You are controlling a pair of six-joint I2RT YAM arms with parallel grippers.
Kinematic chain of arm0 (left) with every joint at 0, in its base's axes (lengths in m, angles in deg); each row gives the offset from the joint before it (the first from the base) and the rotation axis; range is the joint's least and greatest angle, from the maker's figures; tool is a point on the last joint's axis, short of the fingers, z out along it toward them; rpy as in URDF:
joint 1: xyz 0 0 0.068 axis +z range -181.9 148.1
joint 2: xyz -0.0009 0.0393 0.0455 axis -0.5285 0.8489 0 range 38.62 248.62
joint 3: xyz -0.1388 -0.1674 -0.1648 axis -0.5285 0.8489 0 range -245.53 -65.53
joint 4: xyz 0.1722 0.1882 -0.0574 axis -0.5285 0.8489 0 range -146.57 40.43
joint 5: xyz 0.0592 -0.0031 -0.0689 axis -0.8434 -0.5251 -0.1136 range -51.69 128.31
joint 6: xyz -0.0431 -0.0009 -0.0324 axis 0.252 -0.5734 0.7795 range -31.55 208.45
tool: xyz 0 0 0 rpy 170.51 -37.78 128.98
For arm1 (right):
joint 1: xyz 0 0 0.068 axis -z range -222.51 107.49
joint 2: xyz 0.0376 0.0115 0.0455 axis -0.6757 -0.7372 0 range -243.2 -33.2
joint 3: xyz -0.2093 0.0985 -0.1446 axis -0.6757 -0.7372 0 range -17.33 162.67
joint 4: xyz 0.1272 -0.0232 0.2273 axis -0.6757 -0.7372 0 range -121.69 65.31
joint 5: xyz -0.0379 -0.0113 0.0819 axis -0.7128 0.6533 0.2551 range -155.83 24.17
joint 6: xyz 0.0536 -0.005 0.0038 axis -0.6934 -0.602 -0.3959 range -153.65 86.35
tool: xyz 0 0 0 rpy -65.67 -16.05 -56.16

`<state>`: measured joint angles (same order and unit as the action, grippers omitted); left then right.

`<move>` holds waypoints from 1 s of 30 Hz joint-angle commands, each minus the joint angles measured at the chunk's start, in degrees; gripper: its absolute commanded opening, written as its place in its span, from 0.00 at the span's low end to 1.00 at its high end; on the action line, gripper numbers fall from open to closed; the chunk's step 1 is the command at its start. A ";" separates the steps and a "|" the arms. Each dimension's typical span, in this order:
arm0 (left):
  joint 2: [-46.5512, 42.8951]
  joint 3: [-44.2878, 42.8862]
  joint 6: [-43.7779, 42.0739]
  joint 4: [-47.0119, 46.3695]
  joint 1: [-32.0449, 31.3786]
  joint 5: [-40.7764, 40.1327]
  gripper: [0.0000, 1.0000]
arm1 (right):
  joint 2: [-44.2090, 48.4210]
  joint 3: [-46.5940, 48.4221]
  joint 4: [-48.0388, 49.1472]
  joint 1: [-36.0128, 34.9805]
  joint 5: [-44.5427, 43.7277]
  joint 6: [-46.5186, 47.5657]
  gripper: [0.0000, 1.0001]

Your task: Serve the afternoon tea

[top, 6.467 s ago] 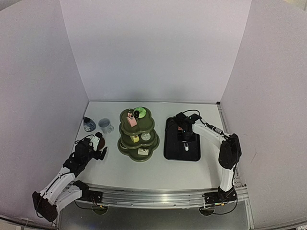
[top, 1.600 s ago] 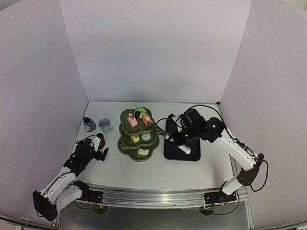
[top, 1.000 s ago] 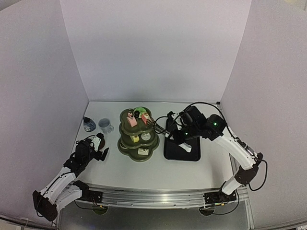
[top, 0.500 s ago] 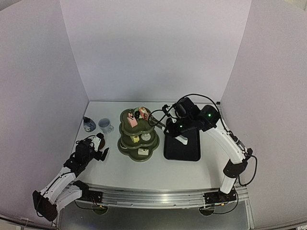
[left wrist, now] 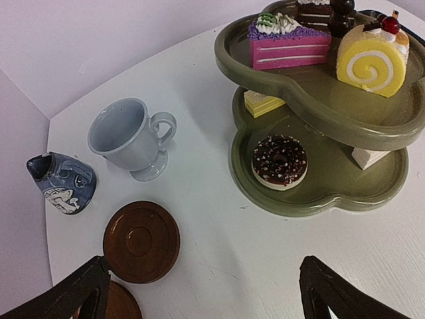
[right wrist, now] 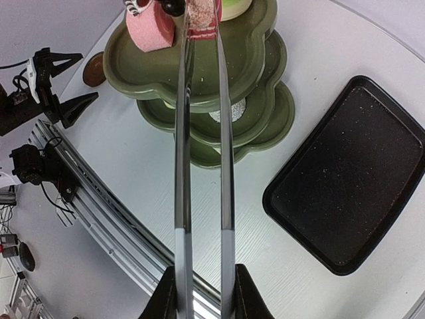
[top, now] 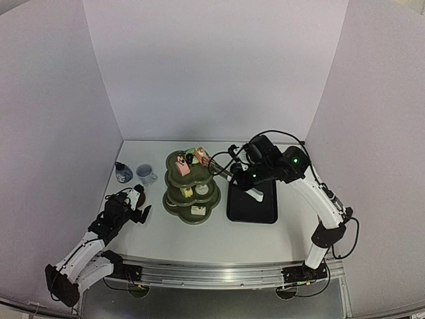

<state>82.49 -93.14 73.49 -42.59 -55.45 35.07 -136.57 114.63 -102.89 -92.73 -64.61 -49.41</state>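
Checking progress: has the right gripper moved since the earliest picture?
Yes. The right gripper went from over the tray leftward toward the stand, tongs holding a cake.

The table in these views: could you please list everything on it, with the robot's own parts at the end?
stand: one, olive green, three tiers, mid-table
cakes: at least seven in view, mixed colours, on the stand's tiers, among them a pink slice and a chocolate doughnut; a pink-red piece sits between the tongs' tips at the top tier
cups: two, one pale blue, one darker patterned blue, far left
coasters: two, brown, near left, the second cut off by the picture's edge
tray: one, black, right of the stand
tongs: one pair, metal, in the right gripper
table: one, white
left gripper: open, by the coasters
right gripper: shut on the tongs
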 commanded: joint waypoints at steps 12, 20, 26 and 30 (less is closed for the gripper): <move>-0.17 0.17 -0.07 -0.68 0.26 0.87 1.00 | 3.77 -6.38 -15.11 -0.48 1.38 1.58 0.00; -0.18 0.10 -0.07 -0.62 0.26 0.78 1.00 | 1.39 -4.21 -14.80 -0.48 1.57 1.70 0.16; -0.36 0.10 -0.17 -0.66 0.24 0.70 1.00 | -0.42 -2.36 -14.45 -0.48 0.89 1.61 0.28; -0.63 -0.01 -0.33 -0.60 0.24 0.70 0.99 | -1.46 -0.58 -14.41 -0.48 0.63 1.67 0.30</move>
<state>82.51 -93.14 73.49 -42.58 -55.45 35.26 -137.08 110.42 -103.28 -92.81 -63.94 -48.37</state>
